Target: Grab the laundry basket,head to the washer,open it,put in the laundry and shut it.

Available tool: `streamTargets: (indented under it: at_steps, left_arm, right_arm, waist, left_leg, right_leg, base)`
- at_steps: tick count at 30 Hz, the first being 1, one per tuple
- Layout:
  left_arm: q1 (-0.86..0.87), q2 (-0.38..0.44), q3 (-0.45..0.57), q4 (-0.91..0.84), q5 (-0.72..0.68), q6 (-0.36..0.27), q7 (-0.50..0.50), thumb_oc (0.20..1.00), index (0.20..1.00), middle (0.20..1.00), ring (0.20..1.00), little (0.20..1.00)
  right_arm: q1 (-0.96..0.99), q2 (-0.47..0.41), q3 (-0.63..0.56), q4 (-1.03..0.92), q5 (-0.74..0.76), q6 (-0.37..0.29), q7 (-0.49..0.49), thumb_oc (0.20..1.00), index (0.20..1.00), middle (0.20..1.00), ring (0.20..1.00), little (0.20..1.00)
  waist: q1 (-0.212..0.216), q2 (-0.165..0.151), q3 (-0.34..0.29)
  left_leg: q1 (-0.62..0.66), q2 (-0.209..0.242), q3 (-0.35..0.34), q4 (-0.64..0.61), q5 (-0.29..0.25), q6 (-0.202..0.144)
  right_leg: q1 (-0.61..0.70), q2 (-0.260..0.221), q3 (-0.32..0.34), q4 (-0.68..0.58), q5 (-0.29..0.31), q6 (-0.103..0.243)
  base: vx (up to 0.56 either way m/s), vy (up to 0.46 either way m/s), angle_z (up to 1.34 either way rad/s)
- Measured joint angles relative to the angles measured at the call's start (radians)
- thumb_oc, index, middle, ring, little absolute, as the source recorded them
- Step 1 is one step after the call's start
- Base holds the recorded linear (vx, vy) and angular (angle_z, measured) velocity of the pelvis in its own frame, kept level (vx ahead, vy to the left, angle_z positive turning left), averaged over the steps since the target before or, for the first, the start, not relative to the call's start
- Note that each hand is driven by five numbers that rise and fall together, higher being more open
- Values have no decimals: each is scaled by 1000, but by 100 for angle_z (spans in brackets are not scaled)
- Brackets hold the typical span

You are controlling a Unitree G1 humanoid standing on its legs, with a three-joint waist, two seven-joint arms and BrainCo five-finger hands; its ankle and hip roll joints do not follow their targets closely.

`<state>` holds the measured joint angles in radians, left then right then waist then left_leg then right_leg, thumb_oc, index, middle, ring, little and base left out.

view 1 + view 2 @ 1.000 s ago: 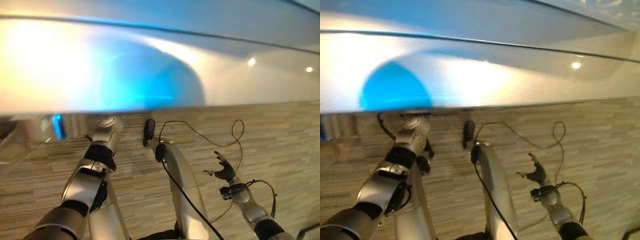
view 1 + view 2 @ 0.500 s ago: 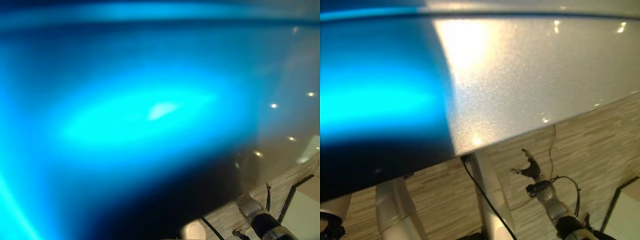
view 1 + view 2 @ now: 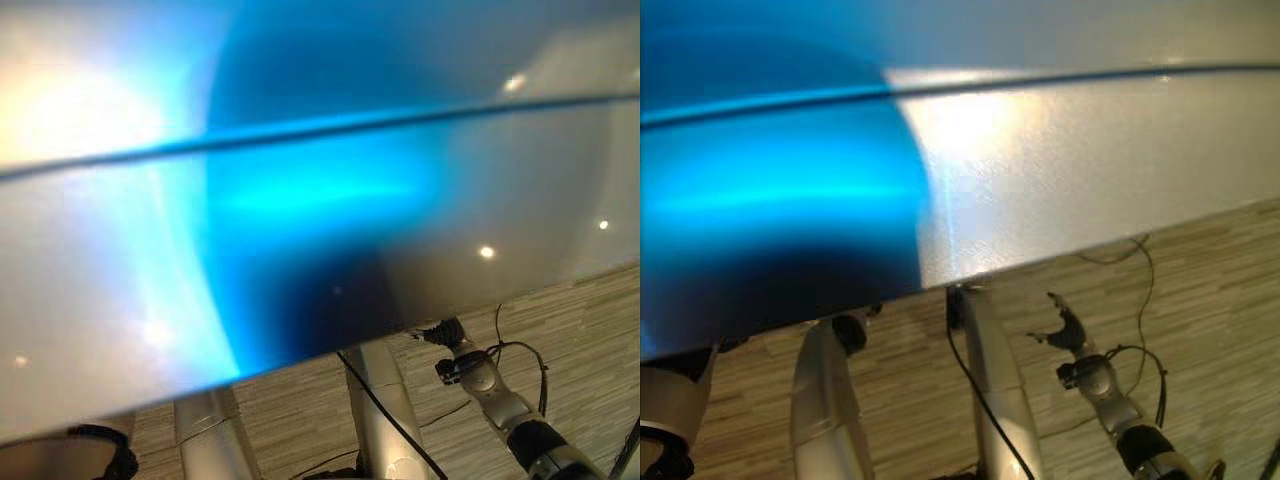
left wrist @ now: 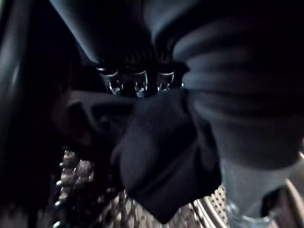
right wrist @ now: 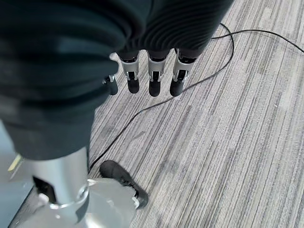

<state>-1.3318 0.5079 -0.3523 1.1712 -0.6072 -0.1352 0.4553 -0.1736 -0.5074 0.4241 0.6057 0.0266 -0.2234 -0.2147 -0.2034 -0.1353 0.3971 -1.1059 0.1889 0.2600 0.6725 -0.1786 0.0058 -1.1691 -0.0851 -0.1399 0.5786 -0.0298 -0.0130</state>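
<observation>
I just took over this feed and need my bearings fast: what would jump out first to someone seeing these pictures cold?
A big glossy silver panel with a bright blue glare fills the upper part of both eye views, close to the head. In the left wrist view, the left hand is in a dark place, fingers open on dark cloth above a perforated metal drum. The right hand hangs open and empty over the striped floor.

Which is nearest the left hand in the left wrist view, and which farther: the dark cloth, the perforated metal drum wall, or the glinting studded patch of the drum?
1. Dark cloth: right against the left hand, hanging from it.
2. Perforated metal drum wall and glinting studded patch: both beyond the cloth, on either side of it; too close to call.
</observation>
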Motion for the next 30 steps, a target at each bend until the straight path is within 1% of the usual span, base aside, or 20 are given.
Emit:
streamTargets:
  at_steps: [1,2,5,6,8,9,10,11,12,13,15,17,19,20,22,24,25,28,29,30]
  left_arm:
    - [8,-9,-1,0,3,9,-6,1000,1000,1000,1000,1000]
    - [52,-22,9,-10,38,-9,-8,1000,1000,1000,1000,1000]
    - [157,-81,6,-14,72,29,-30,1000,1000,1000,1000,1000]
    - [210,-89,9,-51,97,30,-31,1000,1000,1000,1000,1000]
    - [363,-145,23,-82,150,37,-44,1000,1000,1000,1000,1000]
    - [428,-164,47,-113,181,30,-44,1000,1000,1000,1000,1000]
    - [481,-187,71,-118,201,29,-44,1000,1000,1000,1000,1000]
    - [592,-240,90,-87,224,40,-41,1000,1000,1000,1000,1000]
    - [656,-270,96,-85,228,43,-42,1000,1000,1000,1000,1000]
    - [759,-318,109,-44,234,43,-59,1000,1000,1000,1000,1000]
    - [898,-350,113,-39,233,41,-88,1000,1000,1000,1000,1000]
    - [999,-368,112,-8,234,40,-122,1000,1000,1000,1000,1000]
    - [1093,-362,116,24,238,34,-154,1000,1000,1000,1000,1000]
    - [1144,-358,139,64,246,36,-179,1000,1000,1000,1000,1000]
    - [1204,-354,152,88,267,37,-212,1000,1000,1000,1000,1000]
    - [1238,-353,141,95,286,37,-231,1000,1000,1000,1000,1000]
    - [1245,-353,135,98,316,37,-243,1000,1000,1000,1000,1000]
    - [1276,-355,119,106,417,38,-277,1000,1000,1000,1000,1000]
    - [1296,-354,133,126,467,37,-309,1000,1000,1000,1000,1000]
    - [1302,-355,147,147,471,42,-316,1000,1000,1000,1000,1000]
  right_arm:
    - [0,0,14,1,0,-1,2,1000,1000,1000,1000,1000]
    - [1,3,25,2,0,-10,4,1000,1000,1000,1000,1000]
    - [0,14,25,62,26,-9,18,1000,1000,1000,1000,1000]
    - [0,45,8,97,50,-7,26,1000,1000,1000,1000,1000]
    - [47,83,-14,112,146,0,49,1000,1000,1000,1000,1000]
    - [64,117,-76,108,201,1,65,1000,1000,1000,1000,1000]
    - [85,140,-119,112,246,1,67,1000,1000,1000,1000,1000]
    - [100,193,-189,159,366,-7,87,1000,1000,1000,1000,1000]
    - [120,207,-206,173,411,-6,95,1000,1000,1000,1000,1000]
    - [129,232,-247,236,483,-2,118,1000,1000,1000,1000,1000]
    - [161,239,-264,285,566,3,150,1000,1000,1000,1000,1000]
    - [178,264,-304,377,631,17,178,1000,1000,1000,1000,1000]
    - [204,287,-334,439,672,34,198,1000,1000,1000,1000,1000]
    - [220,294,-353,495,704,50,222,1000,1000,1000,1000,1000]
    - [223,295,-389,551,746,75,247,1000,1000,1000,1000,1000]
    - [237,286,-396,556,761,81,264,1000,1000,1000,1000,1000]
    - [226,285,-386,553,761,88,268,1000,1000,1000,1000,1000]
    - [240,255,-247,512,688,96,307,1000,1000,1000,1000,1000]
    - [242,261,-237,521,614,103,329,1000,1000,1000,1000,1000]
    - [249,262,-239,522,595,111,333,1000,1000,1000,1000,1000]
  waist:
    - [0,0,0]
    - [-2,-1,-1]
    - [16,0,0]
    - [20,1,0]
    - [40,10,-6]
    - [48,12,-8]
    - [50,24,-14]
    - [50,41,-28]
    - [50,53,-48]
    - [52,66,-59]
    - [52,84,-93]
    - [56,101,-136]
    - [73,111,-190]
    - [81,127,-227]
    - [82,156,-252]
    - [89,194,-295]
    - [93,204,-302]
    - [102,213,-327]
    - [110,213,-358]
    - [113,207,-368]
  left_leg:
    - [32,-9,1,-28,9,-1]
    - [70,-18,2,-67,23,-2]
    - [167,-55,23,-198,77,-2]
    - [213,-65,25,-236,90,-2]
    - [379,-89,23,-359,125,-15]
    - [436,-99,24,-407,140,-24]
    - [490,-110,23,-463,160,-28]
    - [609,-126,22,-566,192,-31]
    - [656,-133,24,-612,201,-32]
    - [772,-142,36,-686,221,-26]
    - [873,-139,53,-737,221,-27]
    - [944,-139,56,-761,221,-27]
    - [981,-138,53,-760,221,-28]
    - [1005,-137,49,-761,219,-30]
    - [1043,-137,36,-761,219,-30]
    - [1039,-127,23,-761,199,-39]
    - [1042,-127,23,-761,199,-38]
    - [1057,-127,27,-760,198,-39]
    - [1064,-127,29,-759,198,-39]
    - [1068,-126,30,-759,191,-38]
  right_leg:
    - [33,-2,0,-22,6,2]
    - [72,-5,-2,-61,17,5]
    - [151,-17,1,-156,54,13]
    - [192,-19,0,-180,59,13]
    - [341,-20,-7,-252,65,17]
    - [389,-20,-7,-280,66,23]
    - [434,-19,-9,-310,72,28]
    - [534,-18,-13,-367,79,36]
    - [571,-16,-13,-388,79,39]
    - [663,-11,-9,-427,86,48]
    - [754,-4,-6,-470,87,53]
    - [833,2,-10,-511,87,57]
    - [878,3,-9,-532,84,60]
    - [919,4,-11,-558,82,64]
    - [984,5,-29,-599,91,66]
    - [990,16,-34,-613,88,71]
    - [999,16,-36,-626,99,70]
    - [1030,18,-33,-667,121,72]
    - [1033,19,-29,-664,119,69]
    - [1035,19,-28,-665,119,69]
  base:
    - [-102,27,13]
    - [-96,23,11]
    - [-58,6,9]
    - [-37,6,8]
    - [31,34,11]
    - [72,62,9]
    - [151,138,5]
    - [163,164,3]
    - [256,218,-15]
    - [225,131,-25]
    - [183,76,-29]
    - [89,30,-9]
    - [132,17,-1]
    - [101,12,13]
    - [49,12,22]
    - [26,21,13]
    - [0,0,0]
    - [13,-9,-4]
    - [21,-15,-4]
    - [48,-12,-6]
